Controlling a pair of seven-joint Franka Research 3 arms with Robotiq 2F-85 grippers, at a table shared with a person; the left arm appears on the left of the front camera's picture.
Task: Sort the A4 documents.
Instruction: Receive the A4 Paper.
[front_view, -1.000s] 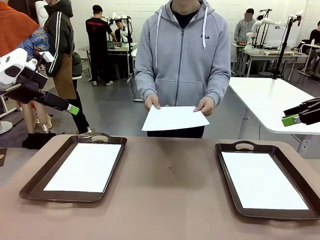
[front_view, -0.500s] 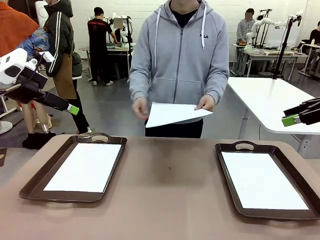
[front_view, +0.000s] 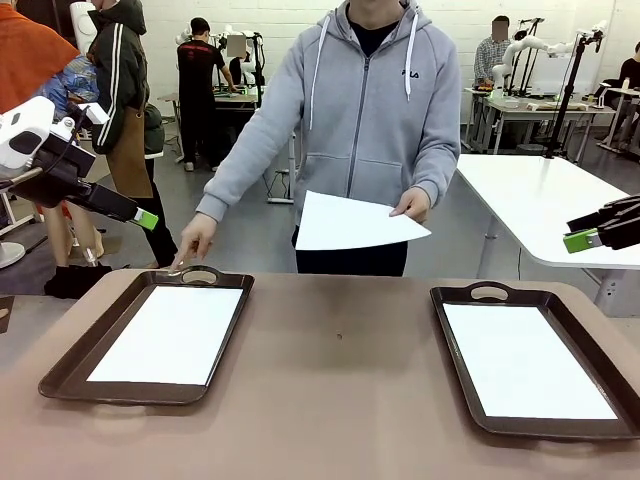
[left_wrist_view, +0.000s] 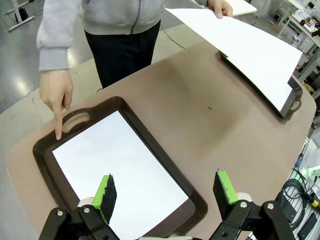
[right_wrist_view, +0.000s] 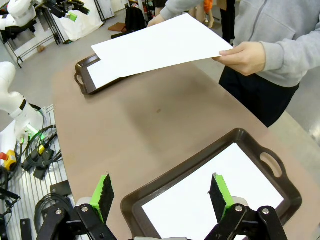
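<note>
While both arms hang back off the table's two sides, I watch the person across from me do the moving. My left gripper (left_wrist_view: 162, 192) sits raised above the near end of the left tray (front_view: 60, 375), jaws spread wide with nothing between the green pads (left_wrist_view: 105, 192); from the front its arm comes in at the left edge, fingers angled down and inward. My right gripper (right_wrist_view: 160, 192) is likewise wide apart and empty, poised over the near end of the right tray (front_view: 455, 400), its fingers showing at the right edge of the front view, roughly level.

The person's one hand (front_view: 412, 205) is held out at waist height over the table's far edge, pinching the corner of a loose A4 sheet (front_view: 355, 222) that floats flat and slightly tilted, clear of the tabletop (front_view: 340, 380). The other arm is stretched down and out, index finger of the pointing hand (front_view: 195, 240) extended to the far rim of the left tray, just beside its handle cutout (front_view: 200, 276); in my left wrist view the fingertip appears to touch the rim.

A white sheet in the left tray (front_view: 175, 332) lies flat, filling most of its floor. A second sheet in the right tray (front_view: 525, 360) lies flat in the same way. The two trays stand well apart with bare tabletop between them.
</note>
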